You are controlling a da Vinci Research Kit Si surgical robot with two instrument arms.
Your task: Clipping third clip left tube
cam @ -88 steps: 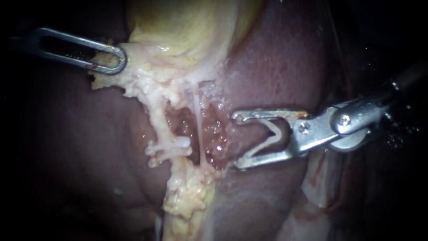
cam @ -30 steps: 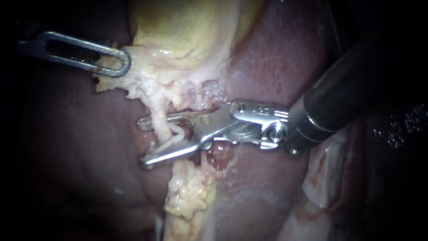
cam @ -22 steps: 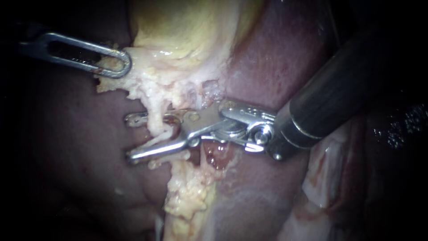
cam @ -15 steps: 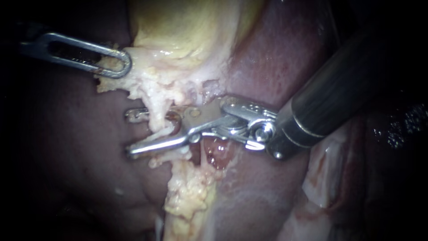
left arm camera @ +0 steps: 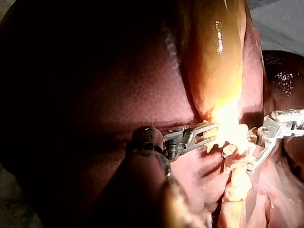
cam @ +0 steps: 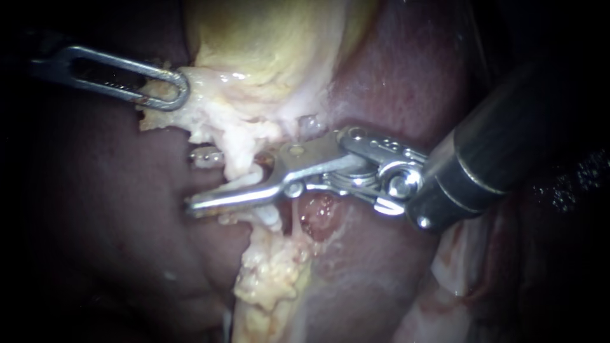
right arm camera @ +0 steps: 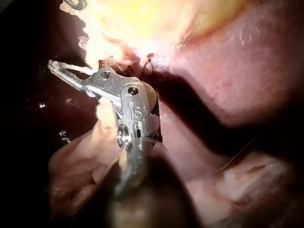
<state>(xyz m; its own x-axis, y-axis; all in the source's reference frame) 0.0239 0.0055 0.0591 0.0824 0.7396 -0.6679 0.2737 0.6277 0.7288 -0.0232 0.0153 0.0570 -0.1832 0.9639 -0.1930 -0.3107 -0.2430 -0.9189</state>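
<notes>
Endoscope view: the right instrument holds its pincer released and agape, straddling the left tube over the liver; the left instrument has its pincer clenched on fatty tissue at the gallbladder edge.

Pale left tube, thin, taut, roughly upright
</notes>
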